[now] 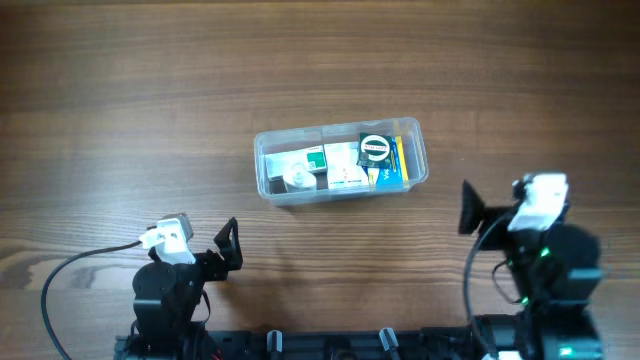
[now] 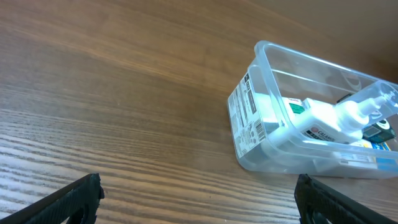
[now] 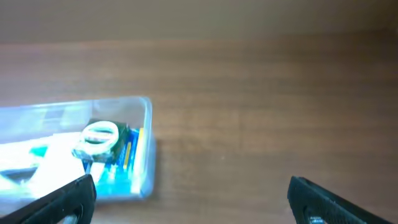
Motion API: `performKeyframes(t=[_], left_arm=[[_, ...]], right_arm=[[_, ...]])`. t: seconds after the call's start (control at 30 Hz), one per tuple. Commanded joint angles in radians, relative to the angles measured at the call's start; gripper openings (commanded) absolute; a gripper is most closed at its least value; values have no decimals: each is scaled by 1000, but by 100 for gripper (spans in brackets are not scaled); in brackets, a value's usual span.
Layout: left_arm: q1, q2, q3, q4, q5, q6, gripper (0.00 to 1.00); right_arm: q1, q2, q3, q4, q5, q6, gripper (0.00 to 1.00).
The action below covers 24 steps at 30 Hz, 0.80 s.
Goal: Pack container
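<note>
1. Container: sits at the middle of the table, long side running left to right, ahead of both arms; already holds a white bottle, a labelled box, a dark square box with a white ring on it and a blue pack; looks close to full.
2. Handling, by judgement: seems thin-walled, light even when loaded, slightly flexible and slick on that smooth surface; likely to slide or bow if squeezed mid-wall.
3. Hold: best taken over the rim at a short end, close to a rounded corner, where stiffest; better kept level to avoid spilling the contents.
4. Left gripper: hangs well apart from the container, below and left of it in the overhead view; fingers spread wide, holding nothing.
5. Right gripper: hangs off the container's right end, near but not touching; fingers likewise parted and empty.
</note>
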State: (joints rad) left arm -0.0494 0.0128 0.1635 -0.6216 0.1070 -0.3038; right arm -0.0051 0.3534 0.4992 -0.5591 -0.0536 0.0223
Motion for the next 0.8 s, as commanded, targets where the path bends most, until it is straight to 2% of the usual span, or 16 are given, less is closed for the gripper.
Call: performKeyframes(t=[0.0,0.2,0.77], left_arm=[[9,-10,-5,5,16,5,100],[9,-10,-5,5,16,5,100],[9,-10,-5,5,16,5,100]], right_arm=[[4,-153,-170,65,-79,14,100],[4,-344,-324,85,-106,41,100],[4,-350,-356,113,-105,64,100]])
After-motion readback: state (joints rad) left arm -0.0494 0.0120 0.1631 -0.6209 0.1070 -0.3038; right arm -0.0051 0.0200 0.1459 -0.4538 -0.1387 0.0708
